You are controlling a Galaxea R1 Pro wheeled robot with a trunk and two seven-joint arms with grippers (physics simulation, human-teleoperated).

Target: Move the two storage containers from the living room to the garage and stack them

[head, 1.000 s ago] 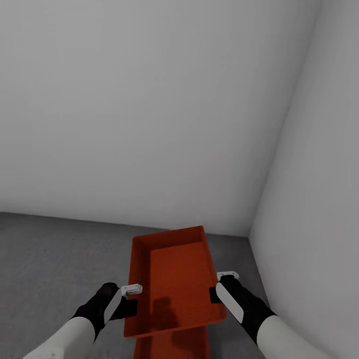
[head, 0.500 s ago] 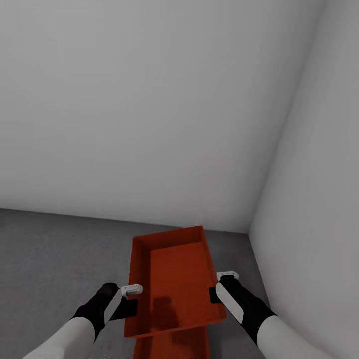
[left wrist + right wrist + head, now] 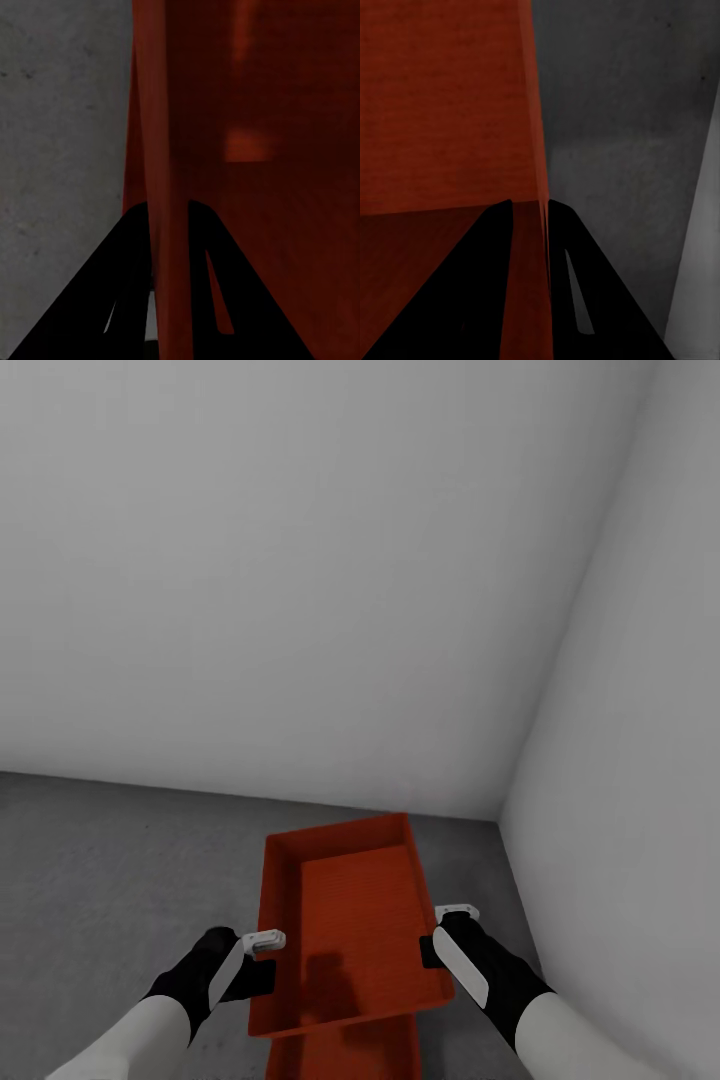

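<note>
In the lower middle of the head view, the left gripper [image 3: 262, 943] is pinching the left wall of the upper bin [image 3: 345, 925] while the right gripper [image 3: 452, 916] is clamping its right wall, the bin hanging above the lower bin [image 3: 345, 1053] at the bottom edge, which is seemingly resting on the garage floor [image 3: 100, 860]. To stack well, both arms should be lowering evenly, keeping the bin level and squared over the one below before letting go. Against the earlier pictures, the whole body is sinking slightly; grippers and upper bin are going down with it.

The lower container [image 3: 345, 1055] is mostly hidden and cut off.
</note>
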